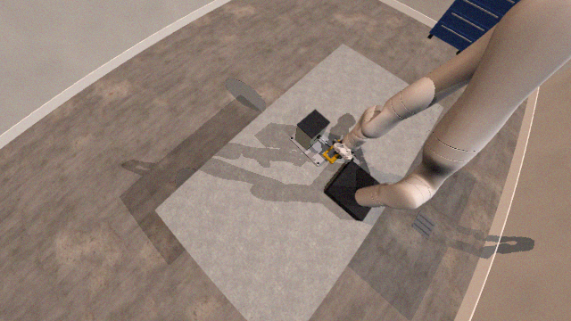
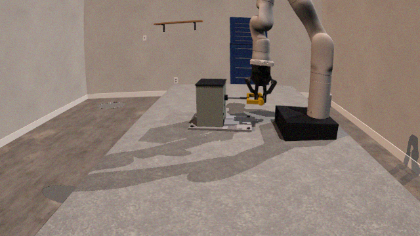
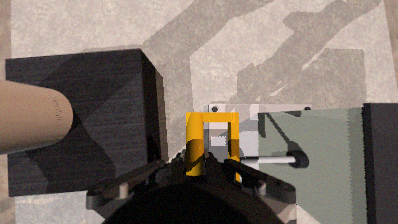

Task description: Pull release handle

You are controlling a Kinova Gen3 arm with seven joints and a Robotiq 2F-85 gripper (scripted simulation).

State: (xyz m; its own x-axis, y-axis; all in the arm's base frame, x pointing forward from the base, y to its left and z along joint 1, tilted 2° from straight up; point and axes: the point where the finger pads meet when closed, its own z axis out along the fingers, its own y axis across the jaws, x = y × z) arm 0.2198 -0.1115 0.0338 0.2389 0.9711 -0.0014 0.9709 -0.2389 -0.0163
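- The release handle (image 2: 255,99) is a yellow square loop at the end of a thin grey rod (image 2: 237,98) that runs out of the side of a grey-green box (image 2: 210,104); it hangs above the desk, between that box and the arm's black base block (image 2: 305,123).
- The gripper (image 2: 260,97) comes straight down onto the handle, its fingers closed narrowly on the yellow grip; in the wrist view the loop stands up from between them.
- The box has a flat black top and stands on a pale metal plate (image 2: 220,126) with dark bolt heads at its corners.
- The desk (image 2: 213,183) is a long speckled grey slab with a matte, stony look, crossed by the broad shadows of the arm and box.
- The black base block sits just beside the plate, close under the handle; the arm (image 2: 317,65), smooth beige with rounded joints, rises from it and arcs over to the gripper.
- Around the desk lies a brown wood-grain floor (image 2: 49,144) with white skirting along plain beige walls.
- On the far wall stand a blue panelled cabinet (image 2: 240,49), partly behind the arm, a narrow wooden shelf (image 2: 178,23) on black brackets, and small white outlets.
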